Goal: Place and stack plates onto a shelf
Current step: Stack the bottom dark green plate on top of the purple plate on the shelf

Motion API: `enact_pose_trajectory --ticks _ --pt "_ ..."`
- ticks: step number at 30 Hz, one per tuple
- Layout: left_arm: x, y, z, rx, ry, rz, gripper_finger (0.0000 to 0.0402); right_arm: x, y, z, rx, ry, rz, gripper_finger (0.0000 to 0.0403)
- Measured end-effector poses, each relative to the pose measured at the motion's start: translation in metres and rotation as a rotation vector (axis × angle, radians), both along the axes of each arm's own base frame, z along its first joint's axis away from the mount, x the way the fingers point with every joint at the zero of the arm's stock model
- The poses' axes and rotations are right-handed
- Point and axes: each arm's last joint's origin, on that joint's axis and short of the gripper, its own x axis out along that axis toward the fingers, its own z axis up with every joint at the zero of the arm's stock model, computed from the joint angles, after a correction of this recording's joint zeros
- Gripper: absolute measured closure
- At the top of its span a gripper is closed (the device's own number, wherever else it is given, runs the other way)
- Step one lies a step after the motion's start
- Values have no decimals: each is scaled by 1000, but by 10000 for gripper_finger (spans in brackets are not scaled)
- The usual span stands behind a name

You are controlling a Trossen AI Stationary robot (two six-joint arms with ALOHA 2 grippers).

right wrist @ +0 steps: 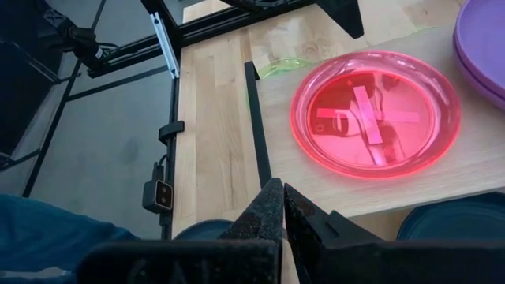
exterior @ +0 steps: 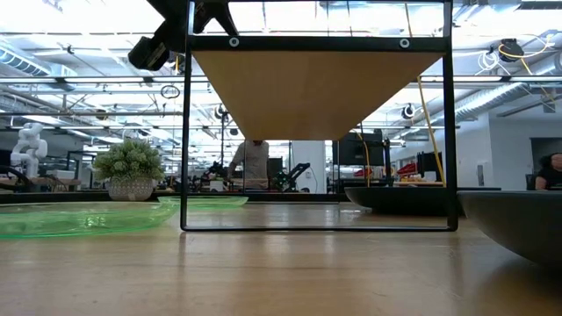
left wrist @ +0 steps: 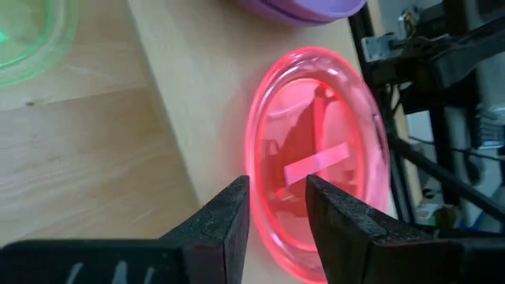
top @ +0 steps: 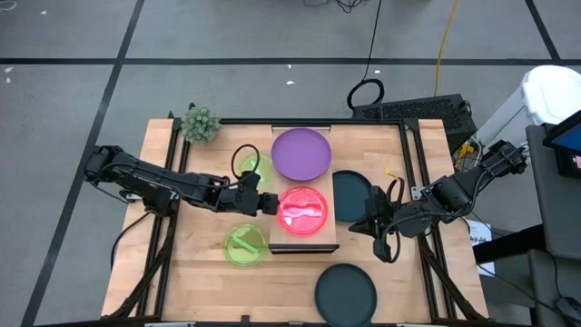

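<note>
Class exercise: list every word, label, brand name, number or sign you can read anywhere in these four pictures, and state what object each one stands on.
No text can be read in any view.
Pink plate: pale strips showing in it, no lettering visible.
Purple plate, green plates and dark teal plates: plain, no markings.
Shelf: bare wood, no label.
Small grey box on the frame below the table edge: no readable marking.
Room behind the table in the low view: any signs there are too small to read.

No text, label, brand, number or sign showing clearly enough to be read in any view.
</note>
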Motion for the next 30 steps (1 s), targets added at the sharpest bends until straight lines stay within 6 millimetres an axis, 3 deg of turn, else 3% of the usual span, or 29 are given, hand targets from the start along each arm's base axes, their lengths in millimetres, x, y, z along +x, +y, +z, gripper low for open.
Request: enact_pose_trajectory --ticks 14,30 --pt "-8 -6 10 3 -24 -35 272 0 0 0 24 4 -17 403" --pt "-49 -14 21 0 99 -92 273 -3 -2 -4 86 59 -86 403"
